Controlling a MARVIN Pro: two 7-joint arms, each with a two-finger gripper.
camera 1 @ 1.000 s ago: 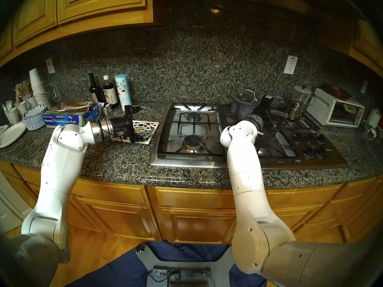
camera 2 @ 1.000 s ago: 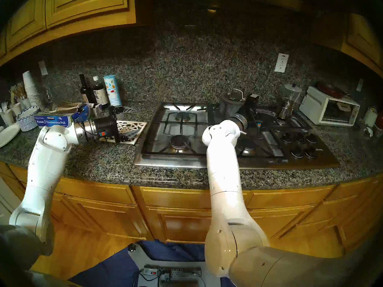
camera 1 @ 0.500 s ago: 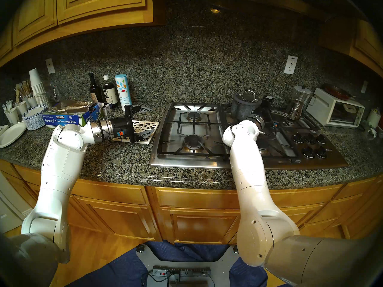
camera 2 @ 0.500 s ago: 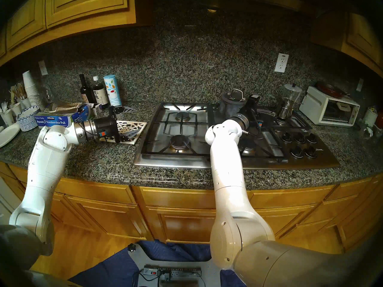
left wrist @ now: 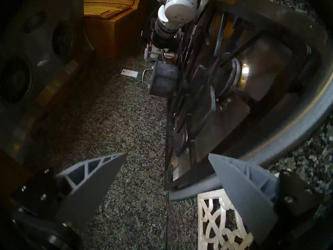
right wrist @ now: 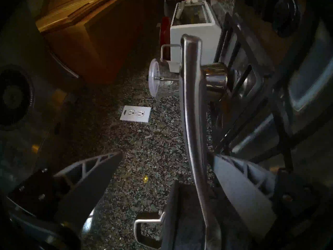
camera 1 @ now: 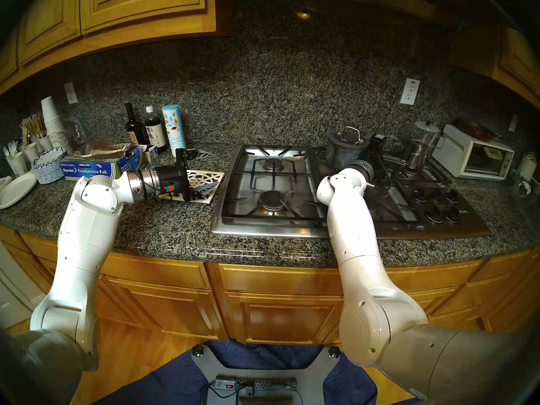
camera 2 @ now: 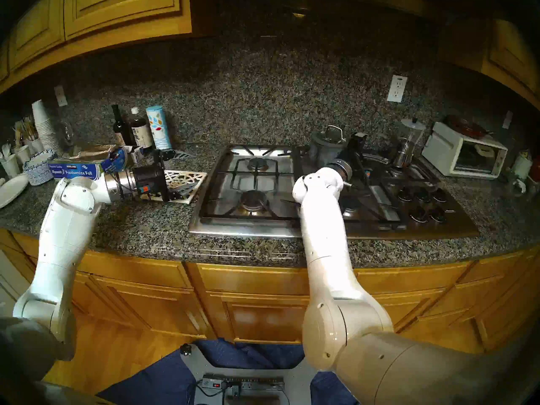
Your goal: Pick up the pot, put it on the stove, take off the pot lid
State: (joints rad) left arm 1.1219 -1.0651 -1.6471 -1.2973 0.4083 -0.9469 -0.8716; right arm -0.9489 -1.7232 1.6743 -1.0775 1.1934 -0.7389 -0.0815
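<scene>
Right wrist view: pot handle runs between wide-open fingers.

Pot, lid on, sits at the stove's back edge, about 12 o'clock from the robot; whether on the grate or the worktop is unclear. Its handle's long axis points toward 12 in this view, close beside the 4 o'clock finger, untouched. Right gripper is the nearer one. Left gripper, also wide and empty, hangs well apart over the trivet. Head view hides most of the handle behind the right wrist; only the far end shows.
</scene>
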